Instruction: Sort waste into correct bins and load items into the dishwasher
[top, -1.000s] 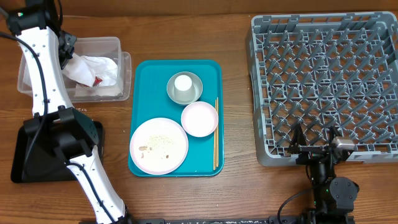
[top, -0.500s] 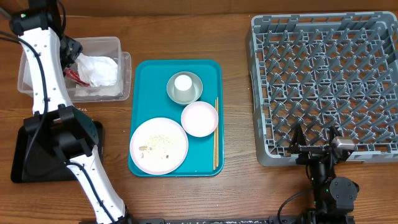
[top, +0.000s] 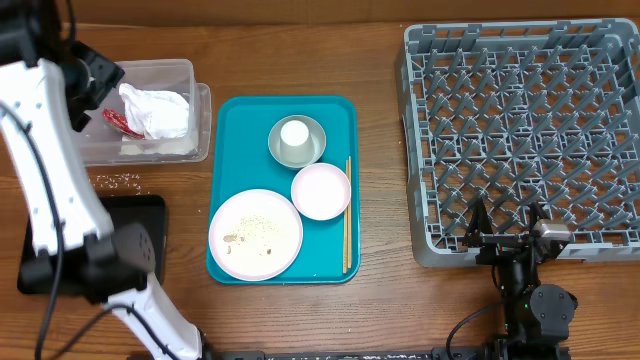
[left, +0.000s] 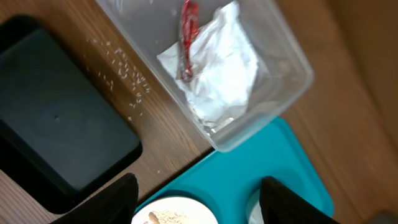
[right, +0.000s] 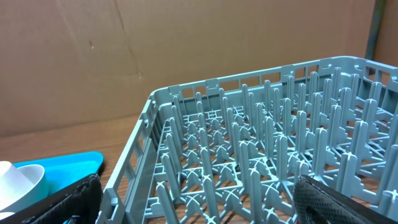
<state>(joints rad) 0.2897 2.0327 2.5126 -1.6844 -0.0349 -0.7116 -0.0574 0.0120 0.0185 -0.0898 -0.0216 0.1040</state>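
One napkin (top: 158, 110), one wrapper (top: 117, 121) in tub (top: 165, 66)

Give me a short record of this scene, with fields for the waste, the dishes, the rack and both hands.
tub: holds napkin and wrapper
rice: loose on table, between tub and black tray
black tray: nothing seen in it
plate: on teal tray, rice and scraps on it
bowl: holds cup
dish: beside chopsticks
rack: empty
left hand: open, empty
right hand: open, empty, at rack's edge
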